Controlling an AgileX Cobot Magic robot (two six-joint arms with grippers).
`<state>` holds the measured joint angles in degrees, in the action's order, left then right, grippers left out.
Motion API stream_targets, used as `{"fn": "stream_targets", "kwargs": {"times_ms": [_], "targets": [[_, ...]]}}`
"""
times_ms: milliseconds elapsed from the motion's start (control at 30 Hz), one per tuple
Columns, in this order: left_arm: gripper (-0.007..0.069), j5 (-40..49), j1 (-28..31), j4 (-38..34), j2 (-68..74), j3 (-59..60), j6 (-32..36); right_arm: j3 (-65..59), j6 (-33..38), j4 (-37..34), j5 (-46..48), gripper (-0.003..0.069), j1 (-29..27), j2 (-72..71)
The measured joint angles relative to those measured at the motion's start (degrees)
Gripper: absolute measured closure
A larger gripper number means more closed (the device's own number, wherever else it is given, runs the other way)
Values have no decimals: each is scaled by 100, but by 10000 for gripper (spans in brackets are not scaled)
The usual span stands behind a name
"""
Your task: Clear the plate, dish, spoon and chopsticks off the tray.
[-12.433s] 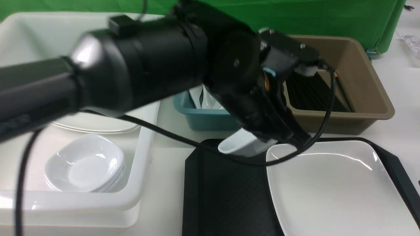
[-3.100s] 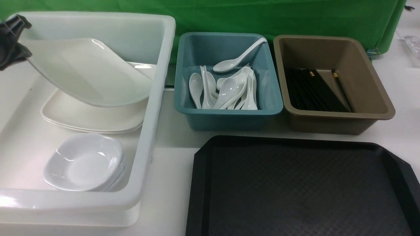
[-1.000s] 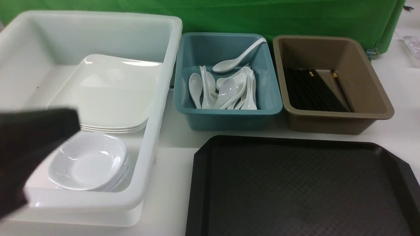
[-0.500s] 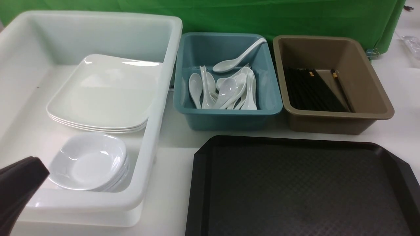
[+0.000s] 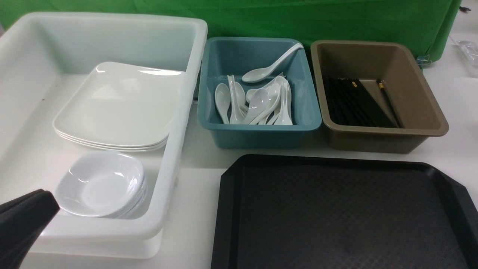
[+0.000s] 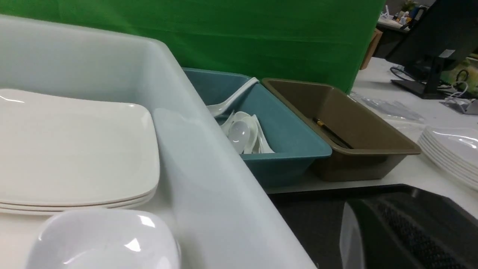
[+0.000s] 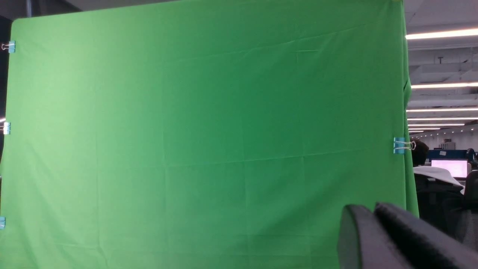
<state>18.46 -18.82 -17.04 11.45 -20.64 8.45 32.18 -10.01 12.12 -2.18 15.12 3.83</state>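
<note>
The black tray (image 5: 328,160) lies at the front right with nothing on it; it also shows in the left wrist view (image 6: 310,220). The large white plate (image 5: 119,108) tops a stack in the white tub (image 5: 179,123). Small white dishes (image 5: 101,183) are stacked in front of it. Spoons (image 5: 257,102) lie in the teal tub (image 5: 261,136). Black chopsticks (image 5: 354,104) lie in the brown tub (image 5: 388,140). My left gripper (image 6: 368,205) is shut and empty, high by the white tub's near edge. My right gripper (image 7: 373,209) is shut and empty, facing the green screen.
Part of my left arm (image 5: 18,220) shows at the front left corner. A green backdrop (image 5: 298,18) closes off the back. A further stack of white plates (image 6: 452,149) sits on the table to the right of the brown tub.
The plate went from the tray onto the stack in the white tub and was let go. My left arm has drawn back to the front left corner; it is still moving slowly.
</note>
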Motion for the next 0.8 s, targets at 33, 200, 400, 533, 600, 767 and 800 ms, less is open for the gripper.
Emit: {"fn": "stream_targets", "kwargs": {"times_ms": [33, 200, 400, 533, 600, 767, 800], "targets": [[613, -58, 9, 120, -6, 27, 0, 0, 0, 0, 0, 564, 0, 0], [613, -318, 330, 526, -161, 330, 0, 0, 0, 0, 0, 550, 0, 0], [613, -733, 1624, 688, -976, 1456, 6, 0, 0, 0, 0, 527, 0, 0], [613, -730, 2199, 737, -1132, 2020, 6, 0, 0, 0, 0, 518, 0, -5], [613, -716, 2267, 781, -1137, 2073, 6, 0, 0, 0, 0, 517, 0, -5], [613, -558, 2320, 835, -1137, 2102, 6, 0, 0, 0, 0, 508, 0, -5], [613, -573, 2320, 835, -1137, 2102, 6, 0, 0, 0, 0, 506, 0, -5]]}}
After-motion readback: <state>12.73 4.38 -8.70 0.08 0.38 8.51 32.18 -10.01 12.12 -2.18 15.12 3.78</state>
